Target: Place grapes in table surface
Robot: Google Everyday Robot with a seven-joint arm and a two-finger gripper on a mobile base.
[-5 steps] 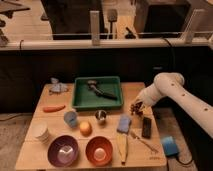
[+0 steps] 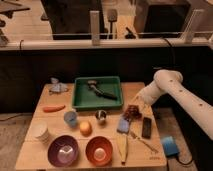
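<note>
Tan table surface is carrying the grapes just beside the blue sponge. The gripper is hovering right over them, barely shifting since half a second ago. Cannot tell its grip state, so the release is looking unconfirmed.

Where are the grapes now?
The grapes are right of centre in the camera view, at the claw, past the green tray's lower right corner and beside the blue sponge on the table surface.

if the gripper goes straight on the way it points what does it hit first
The gripper, over the right side of the table surface, points down and slightly left. The grapes lie just under its tip, so it would likely meet them first, then the wood. Depth is unclear.
</note>
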